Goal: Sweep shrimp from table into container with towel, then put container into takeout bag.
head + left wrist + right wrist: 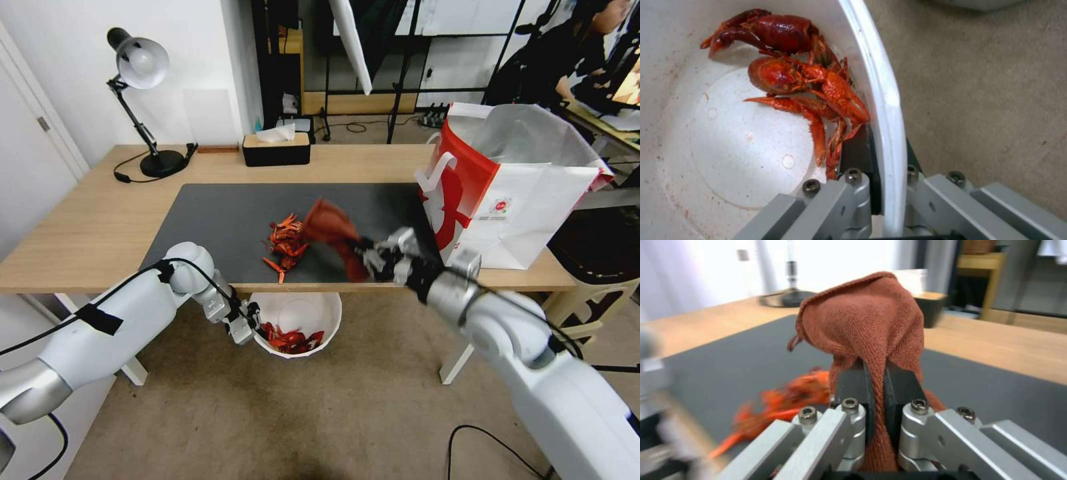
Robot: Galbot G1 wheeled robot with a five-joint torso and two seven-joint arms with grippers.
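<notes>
- My left gripper (252, 328) is clamped on the rim of the container (320, 313), 1 finger inside the wall and 1 outside, as my left wrist view shows. I hold it just below the near edge of the table (80, 227) so anything pushed off the edge drops in.
- Some shrimp (804, 86) already lie in the bowl, bunched against the wall next to my inner finger.
- My right gripper (373, 257) pinches the towel (333, 233) tightly between its pads, the cloth bunched ahead of the jaws as a soft pusher.
- The towel hangs just beside the remaining shrimp pile (287, 243) on the dark mat (213, 220), on the side away from the bowl's gripper, near the table edge.
- The takeout bag (520, 187) stands open on the table to my right, mouth up, ready to take the bowl.
</notes>
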